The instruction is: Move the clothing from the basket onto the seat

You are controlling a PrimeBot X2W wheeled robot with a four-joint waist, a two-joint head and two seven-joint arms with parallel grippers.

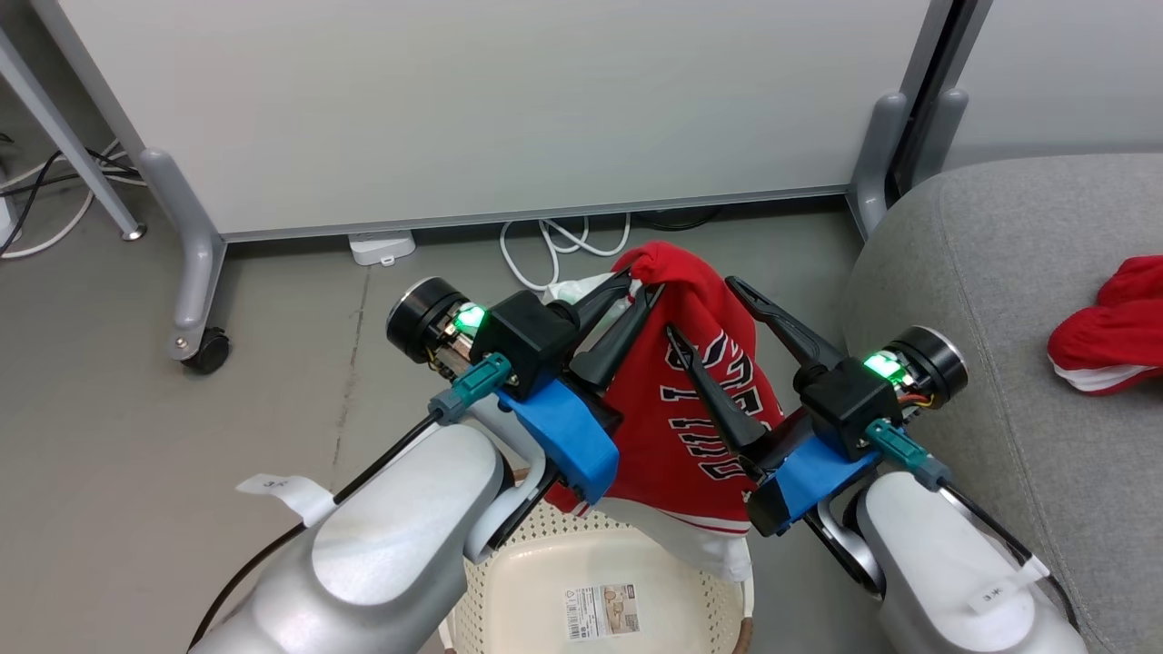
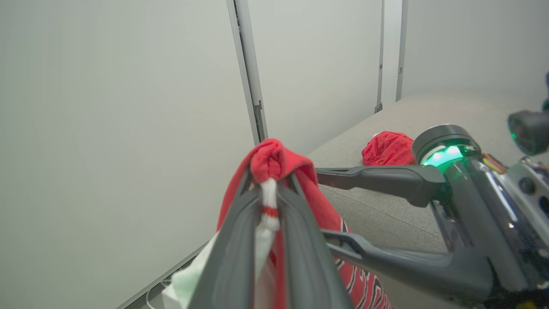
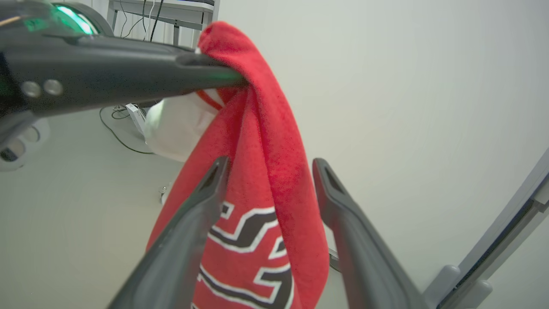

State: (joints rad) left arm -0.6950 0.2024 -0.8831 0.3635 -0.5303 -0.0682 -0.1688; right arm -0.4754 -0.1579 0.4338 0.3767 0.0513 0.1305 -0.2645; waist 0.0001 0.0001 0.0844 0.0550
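Left gripper point(image 1: 645, 286) first: its jaws are pressed together on a bunched fold at the top of the jersey point(image 1: 700, 400), with a strip of white-and-red trim pinched between the two fingers. I hold it up above the basket point(image 1: 536, 531), and the cloth hangs straight down from that pinch, black-and-white lettering facing the head camera. The white hem at the bottom lies over the basket's far rim in the head view; whether it touches the plastic I cannot tell.

My right gripper point(image 1: 701, 307) is spread wide, a little below the pinch. One finger stands on each side of the hanging cloth, so the jersey drops between them. I cannot tell whether either finger presses on the fabric.

The basket sits on the floor point(image 1: 136, 427) directly below my forearms, and a paper label point(image 1: 604, 610) lies on its bare bottom.

The seat point(image 1: 999, 300) is just to my right, beside the basket. A second red garment point(image 1: 1113, 331) with white trim lies crumpled on it, well apart from the jersey.

Ahead stands a white panel point(image 1: 509, 100) on grey feet, with white cables point(image 1: 554, 245) on the floor at its base.
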